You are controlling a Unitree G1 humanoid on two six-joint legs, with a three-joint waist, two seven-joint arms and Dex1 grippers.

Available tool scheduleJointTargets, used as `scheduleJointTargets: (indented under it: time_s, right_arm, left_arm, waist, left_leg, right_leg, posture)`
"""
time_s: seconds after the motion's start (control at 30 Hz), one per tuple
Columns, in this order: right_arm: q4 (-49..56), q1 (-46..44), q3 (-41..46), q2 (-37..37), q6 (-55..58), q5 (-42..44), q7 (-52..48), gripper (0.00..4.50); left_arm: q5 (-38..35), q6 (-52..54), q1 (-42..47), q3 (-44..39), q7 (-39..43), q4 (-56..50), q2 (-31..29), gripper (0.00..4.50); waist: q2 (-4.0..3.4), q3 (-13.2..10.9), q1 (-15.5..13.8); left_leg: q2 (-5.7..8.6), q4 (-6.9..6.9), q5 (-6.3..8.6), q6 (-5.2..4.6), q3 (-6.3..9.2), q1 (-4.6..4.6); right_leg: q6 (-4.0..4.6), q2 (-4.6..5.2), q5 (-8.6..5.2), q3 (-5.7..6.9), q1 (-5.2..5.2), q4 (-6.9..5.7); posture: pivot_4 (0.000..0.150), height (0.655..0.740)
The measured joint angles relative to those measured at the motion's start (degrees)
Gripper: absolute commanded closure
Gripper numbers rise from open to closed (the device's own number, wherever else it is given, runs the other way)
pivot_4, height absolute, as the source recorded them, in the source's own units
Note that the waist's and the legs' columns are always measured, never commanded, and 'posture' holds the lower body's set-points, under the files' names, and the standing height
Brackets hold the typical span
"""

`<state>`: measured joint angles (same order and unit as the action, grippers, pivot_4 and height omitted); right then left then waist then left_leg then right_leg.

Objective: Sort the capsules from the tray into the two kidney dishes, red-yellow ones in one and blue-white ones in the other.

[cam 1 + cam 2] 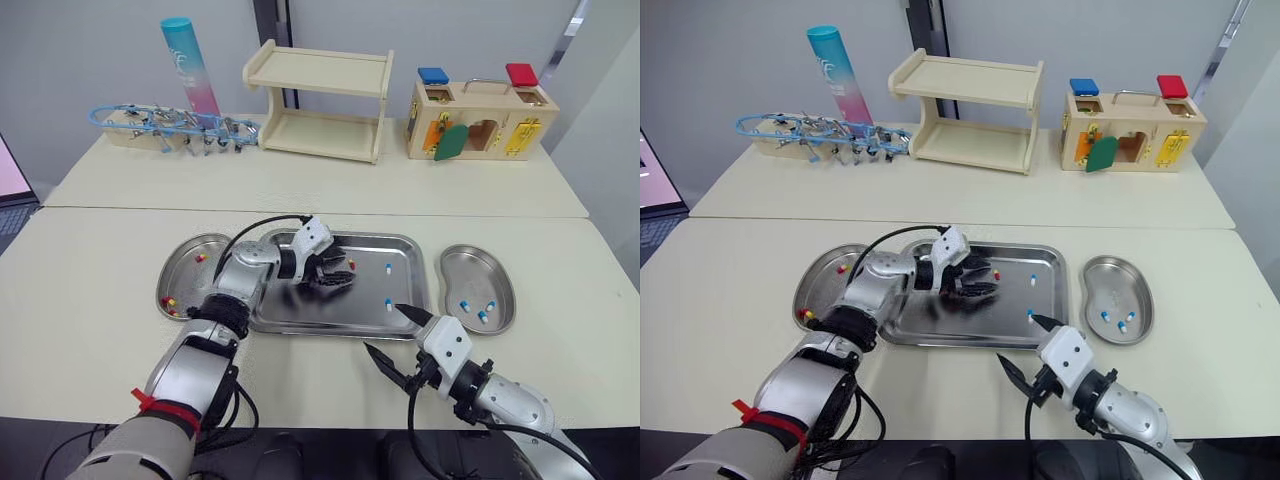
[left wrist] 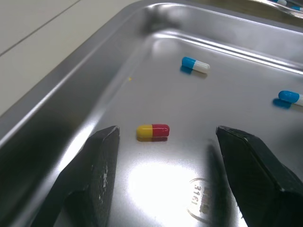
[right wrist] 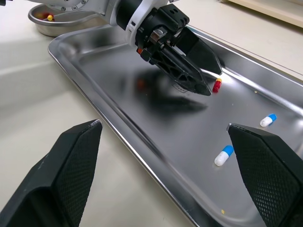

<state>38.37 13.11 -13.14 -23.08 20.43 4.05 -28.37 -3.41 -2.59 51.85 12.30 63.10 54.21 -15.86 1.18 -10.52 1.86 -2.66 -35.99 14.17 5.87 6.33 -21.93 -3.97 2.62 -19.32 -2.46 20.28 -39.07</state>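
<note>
Tray [image 1: 300,312] floor open at frame centre-right beside two blue-white capsules [image 1: 388,268]; left gripper [image 1: 335,272] blocks tray middle, right gripper [image 1: 385,328] crowds lower rim.

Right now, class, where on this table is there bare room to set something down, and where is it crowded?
Bare: the tabletop strip between the tray and the wooden shelf; also the corner right of the right kidney dish. Crowded: the tray's middle under the left gripper.

Shiny steel tray [image 1: 330,312] lies flat with three loose capsules in it: one red-yellow capsule [image 2: 153,132] on its side near the tray's back middle, and two blue-white capsules [image 1: 388,268] toward its right end. The left kidney dish [image 1: 190,282], just left of the tray, has a few red-yellow ones [image 1: 169,300]. The right kidney dish [image 1: 470,268], just right of the tray, has three blue-white ones [image 1: 464,306].
</note>
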Motion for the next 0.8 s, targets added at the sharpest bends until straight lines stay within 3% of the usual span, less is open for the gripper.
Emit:
scheduleJointTargets:
  time_s: [0.17,0.5,0.8]
  right_arm:
    - [0.87,1.01,0.0,-0.02,0.15,0.0,0.53,0.0]
    - [1.78,1.67,0.0,-0.28,0.24,-0.01,1.01,0.0]
    - [1.64,0.18,0.1,-0.48,0.24,0.09,0.8,0.0]
  left_arm:
    - [1.64,-2.62,1.92,-0.26,-0.15,3.85,1.19,1.16]
    - [4.02,-4.33,3.76,-0.46,-1.13,7.18,2.96,4.02]
    - [3.39,-2.74,2.11,-1.47,1.19,4.13,2.41,4.06]
  waist:
    - [0.0,0.0,-0.01]
    - [0.01,0.01,0.02]
    - [0.01,0.01,0.09]
  left_leg:
    - [0.0,0.0,0.0,0.0,0.0,0.01]
    - [0.0,0.0,0.0,0.0,0.0,0.04]
    - [0.0,0.0,0.0,0.01,0.01,0.03]
  right_leg:
    - [0.0,0.0,0.0,0.0,-0.01,0.0]
    - [-0.01,0.0,0.0,0.0,-0.04,0.0]
    - [-0.01,0.0,0.0,0.0,-0.03,-0.01]
  posture:
    - [0.15,0.74]
    - [0.15,0.74]
    - [0.15,0.74]
